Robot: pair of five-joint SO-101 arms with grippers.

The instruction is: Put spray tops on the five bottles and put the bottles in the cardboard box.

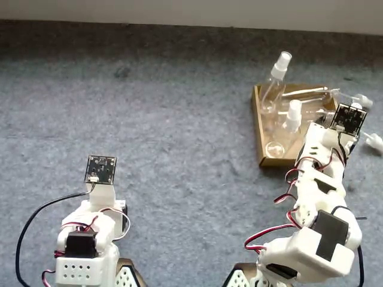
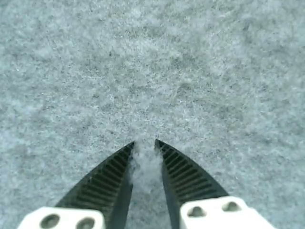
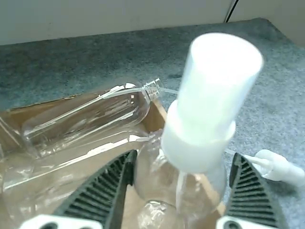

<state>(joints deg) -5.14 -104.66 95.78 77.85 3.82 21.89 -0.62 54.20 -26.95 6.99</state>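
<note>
A clear bottle with a white spray top (image 3: 209, 100) stands in the cardboard box (image 1: 259, 125), leaning slightly. My right gripper (image 3: 183, 160) is open, its fingers close on either side of the bottle's shoulder, with a small gap on one side. In the high view that bottle (image 1: 291, 118) is by the right gripper (image 1: 309, 128). Another capped bottle (image 1: 275, 81) leans at the box's far corner. An uncapped bottle (image 3: 86, 124) lies in the box. My left gripper (image 2: 144, 143) is shut over bare carpet, holding nothing.
Two loose spray tops lie on the carpet to the right of the box, one far (image 1: 361, 99) and one near (image 1: 374, 141), the near spray top (image 3: 279, 167) just beyond my right finger. The left arm's wrist (image 1: 102, 169) is at the lower left. Grey carpet (image 1: 179, 119) spreads between.
</note>
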